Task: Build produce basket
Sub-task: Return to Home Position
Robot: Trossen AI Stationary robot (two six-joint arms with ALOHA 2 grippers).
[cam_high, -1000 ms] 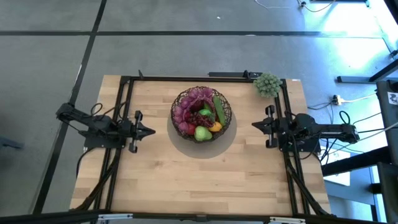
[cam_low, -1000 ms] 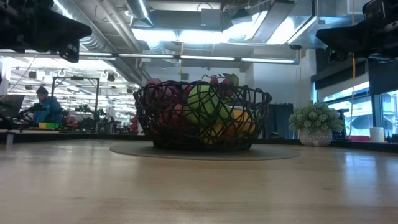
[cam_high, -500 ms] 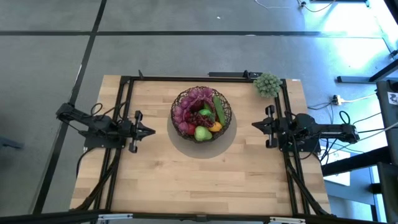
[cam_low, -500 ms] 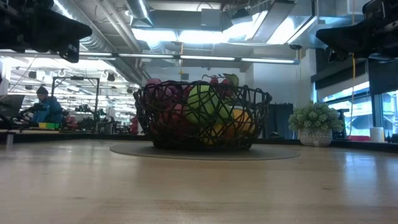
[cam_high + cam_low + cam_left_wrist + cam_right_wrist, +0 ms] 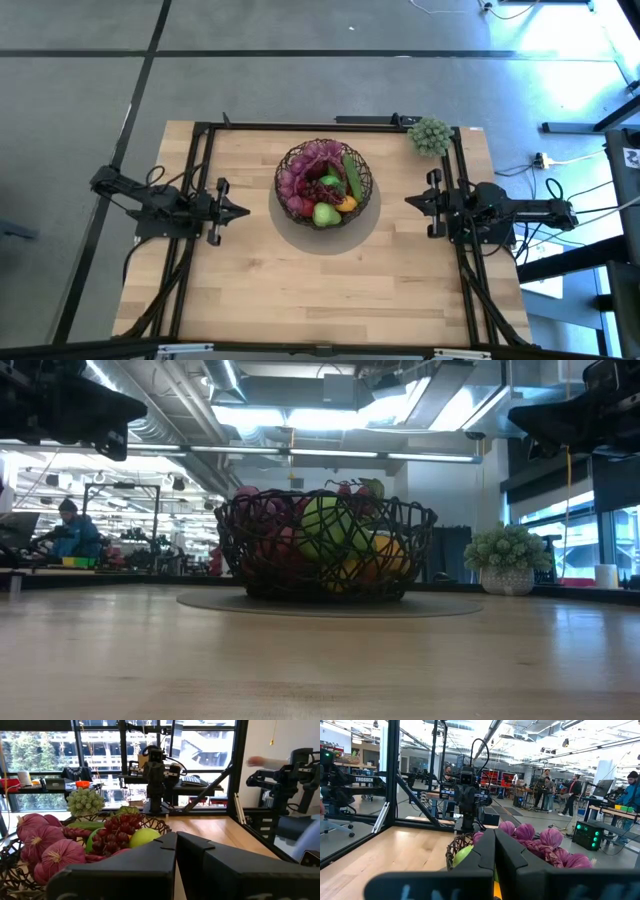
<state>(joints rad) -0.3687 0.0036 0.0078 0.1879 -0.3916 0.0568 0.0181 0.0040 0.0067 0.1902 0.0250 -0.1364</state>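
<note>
The dark woven wire basket (image 5: 325,184) stands on a round grey mat at the table's middle, a little toward the far edge, and also shows in the low view (image 5: 325,550). It holds produce (image 5: 322,187): purple-red bulbs, dark grapes, a green apple (image 5: 325,525), a cucumber, an orange piece. My left gripper (image 5: 246,211) hovers shut left of the basket, raised off the table. My right gripper (image 5: 408,200) hovers shut to the basket's right. Each wrist view looks past shut fingers (image 5: 176,840) (image 5: 494,836) at the basket.
A pale green bumpy cluster in a pot (image 5: 430,136) stands at the far right corner. A black frame rail (image 5: 320,126) runs along the far edge and both sides. Bare wood (image 5: 320,290) spreads across the near half. People show in the room beyond.
</note>
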